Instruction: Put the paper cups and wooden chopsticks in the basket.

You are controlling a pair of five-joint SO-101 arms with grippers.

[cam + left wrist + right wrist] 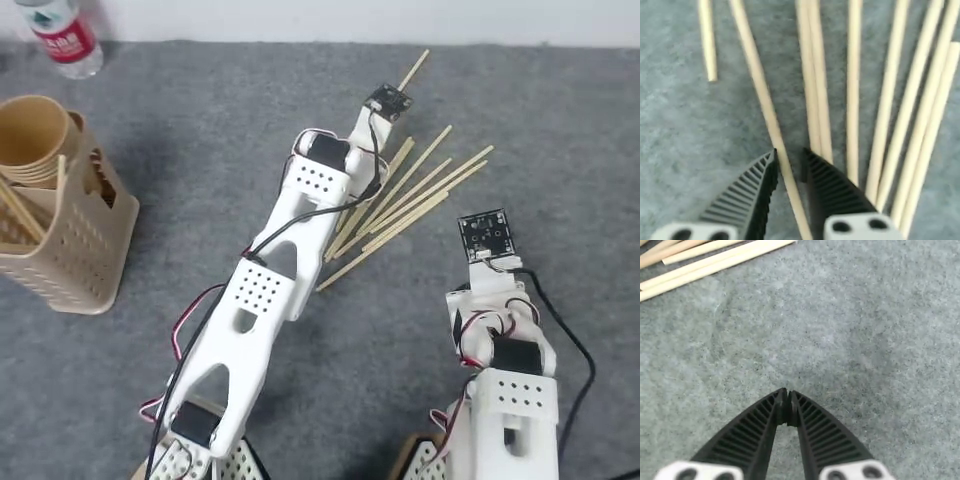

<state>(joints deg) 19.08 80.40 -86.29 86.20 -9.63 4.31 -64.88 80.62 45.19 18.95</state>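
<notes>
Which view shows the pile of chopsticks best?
The high view: the whole pile of chopsticks, partly under the left arm. Left wrist view: shafts close up. Right wrist view: a few at the edge.

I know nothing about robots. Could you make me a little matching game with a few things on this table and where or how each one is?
Things:
1. paper cups
2. left hand
3. right hand
4. bottle

Places or states:
A. shut, over bare grey mat
B. open, astride one chopstick
C. stacked inside the basket
D. at the far edge, beyond the basket

Pairs: 1-C, 2-B, 3-A, 4-D.
</notes>
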